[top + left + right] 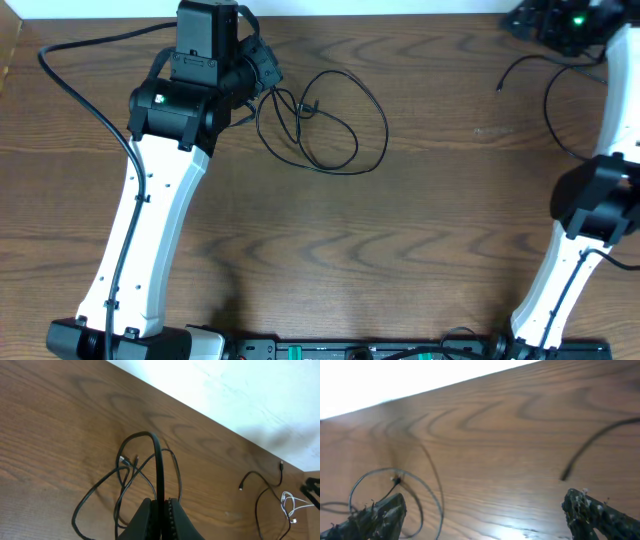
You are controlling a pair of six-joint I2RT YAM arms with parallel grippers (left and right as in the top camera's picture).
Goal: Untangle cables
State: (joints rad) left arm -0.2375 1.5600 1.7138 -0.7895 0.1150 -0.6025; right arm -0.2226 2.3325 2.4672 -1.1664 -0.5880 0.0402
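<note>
Cables point(325, 125) sprawl on the wooden table point(400, 260), black loops left of centre. The left gripper point(161, 504) is clamped on one black strand point(160, 460) (arched upward); the right gripper point(490, 520) stands wide apart. A white cord point(290, 505) lies well apart.

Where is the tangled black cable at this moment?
The tangled black cable lies in loops on the far side of the table, left of centre in the overhead view. The shut left gripper pinches one strand of it.

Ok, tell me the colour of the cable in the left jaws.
Black. The cable shows best in the left wrist view.
</note>
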